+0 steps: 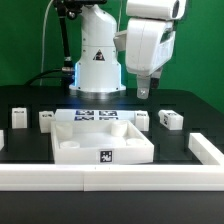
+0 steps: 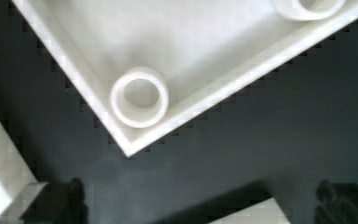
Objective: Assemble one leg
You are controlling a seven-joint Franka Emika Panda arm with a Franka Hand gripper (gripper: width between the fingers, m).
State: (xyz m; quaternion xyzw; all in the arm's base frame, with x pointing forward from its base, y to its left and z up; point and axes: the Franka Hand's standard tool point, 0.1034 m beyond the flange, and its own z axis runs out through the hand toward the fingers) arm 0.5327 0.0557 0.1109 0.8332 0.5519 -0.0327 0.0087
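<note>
A large white plastic panel [image 1: 75, 150] with raised walls lies in the middle of the black worktop [image 1: 30, 145]. The wrist view shows a round socket [image 2: 140, 97] in one corner. A black-and-white square tag [image 1: 105, 155] marks its near wall. The small white rectangular plastic leg [image 1: 142, 119] stands just right of the panel. The hand [image 1: 145, 92] hangs over the panel's corner, fingers [image 2: 60, 200] apart, gripping nothing.

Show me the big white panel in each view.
Exterior view: the white panel sits mid-picture on the black table.
Wrist view: one corner of it, with a round hole, shows beyond the gripper.
Shared landmark: the gripper, hanging above the white panel.
</note>
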